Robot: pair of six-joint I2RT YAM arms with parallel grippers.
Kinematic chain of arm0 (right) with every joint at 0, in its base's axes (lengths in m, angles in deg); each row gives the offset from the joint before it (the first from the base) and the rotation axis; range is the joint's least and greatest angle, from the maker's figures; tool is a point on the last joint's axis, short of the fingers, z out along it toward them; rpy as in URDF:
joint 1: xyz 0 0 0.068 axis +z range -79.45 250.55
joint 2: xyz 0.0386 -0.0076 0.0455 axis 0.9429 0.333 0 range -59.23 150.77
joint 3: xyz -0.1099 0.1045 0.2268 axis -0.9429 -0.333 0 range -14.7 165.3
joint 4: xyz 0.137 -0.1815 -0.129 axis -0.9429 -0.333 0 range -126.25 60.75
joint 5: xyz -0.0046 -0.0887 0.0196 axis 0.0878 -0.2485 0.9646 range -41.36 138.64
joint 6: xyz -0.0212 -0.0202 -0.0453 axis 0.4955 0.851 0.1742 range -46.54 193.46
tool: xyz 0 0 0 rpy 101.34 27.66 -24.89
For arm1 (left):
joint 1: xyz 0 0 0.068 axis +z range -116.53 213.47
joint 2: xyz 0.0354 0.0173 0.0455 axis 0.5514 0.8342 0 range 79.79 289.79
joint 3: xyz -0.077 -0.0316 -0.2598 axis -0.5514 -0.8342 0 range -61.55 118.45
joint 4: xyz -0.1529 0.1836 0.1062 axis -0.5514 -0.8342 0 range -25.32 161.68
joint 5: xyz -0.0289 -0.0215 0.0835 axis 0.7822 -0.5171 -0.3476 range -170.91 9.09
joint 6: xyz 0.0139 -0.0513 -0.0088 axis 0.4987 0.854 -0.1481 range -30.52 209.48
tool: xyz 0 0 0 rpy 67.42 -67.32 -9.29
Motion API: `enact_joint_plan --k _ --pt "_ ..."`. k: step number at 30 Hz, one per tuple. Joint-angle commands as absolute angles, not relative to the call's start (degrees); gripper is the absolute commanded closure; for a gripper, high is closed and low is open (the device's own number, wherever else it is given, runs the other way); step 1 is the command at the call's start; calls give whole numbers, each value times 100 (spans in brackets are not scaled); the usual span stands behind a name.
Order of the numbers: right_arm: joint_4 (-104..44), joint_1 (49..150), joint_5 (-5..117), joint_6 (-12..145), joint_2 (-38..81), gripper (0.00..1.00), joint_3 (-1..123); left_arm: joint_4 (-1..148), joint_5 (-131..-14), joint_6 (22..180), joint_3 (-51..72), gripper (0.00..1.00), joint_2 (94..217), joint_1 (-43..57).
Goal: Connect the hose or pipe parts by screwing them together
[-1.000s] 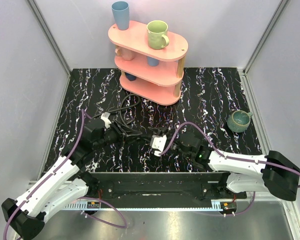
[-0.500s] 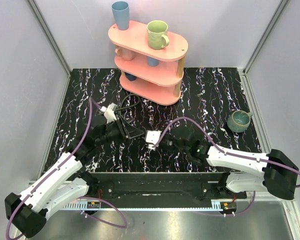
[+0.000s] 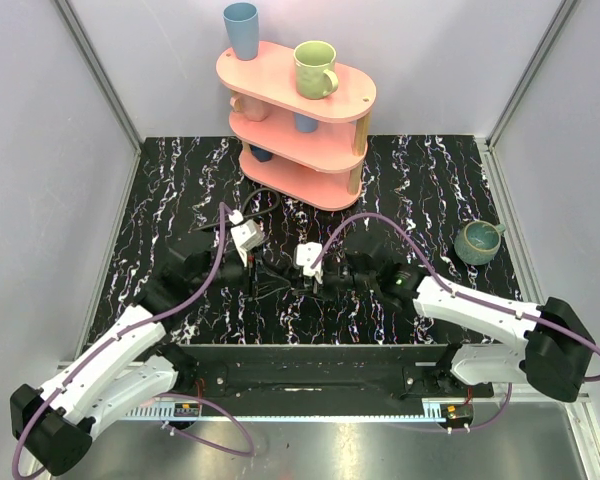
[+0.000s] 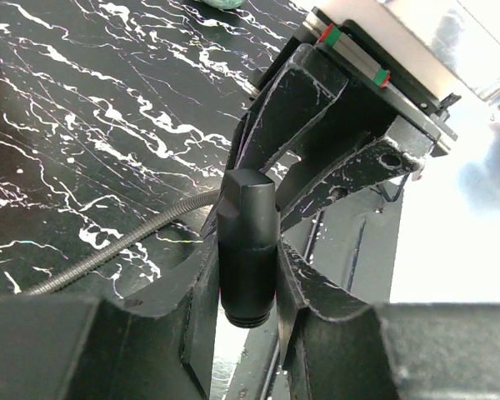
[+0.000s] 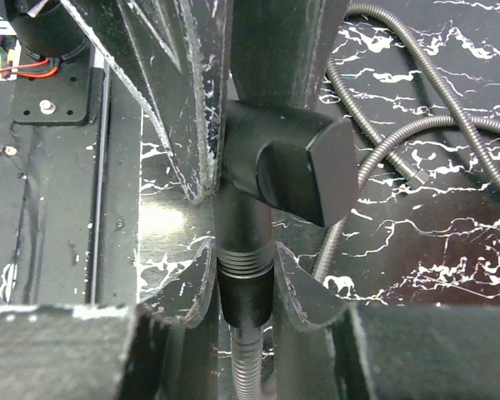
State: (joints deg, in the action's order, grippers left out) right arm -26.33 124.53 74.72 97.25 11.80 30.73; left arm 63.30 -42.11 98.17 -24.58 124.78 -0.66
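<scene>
A black pipe handle [image 4: 247, 250] with a threaded lower end stands between the fingers of my left gripper [image 4: 248, 258], which is shut on it. In the right wrist view the same handle [image 5: 292, 162] points down onto threads, and the black nut of the hose end [image 5: 246, 296] sits just below them. My right gripper [image 5: 243, 271] is shut on that nut. The ribbed black hose [image 5: 383, 142] loops over the marbled table. Seen from above, the left gripper [image 3: 263, 277] and right gripper [image 3: 320, 277] meet tip to tip at mid table.
A pink three-tier shelf [image 3: 280, 75] with mugs stands at the back centre. A teal mug [image 3: 477, 241] sits at the right. Hose coils [image 3: 258, 205] lie in front of the shelf. The black base rail [image 3: 300, 365] runs along the near edge.
The left arm swung right with the handle and the right arm moved in to meet it. The right jaws closed on the hose end.
</scene>
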Motion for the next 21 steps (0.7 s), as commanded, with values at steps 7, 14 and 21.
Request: enact_joint_plan --k 7,14,21 --pt "-1149 12478 7613 9077 379 54 2371 7011 -5129 12039 -2693 100 11890 -107" --pt "-1325 12487 7237 9236 213 41 2249 6634 -5788 13069 -2649 100 11731 -90" --pt "-1176 12495 6421 9402 -385 41 1950 7018 -6614 14781 -2675 100 11942 -72"
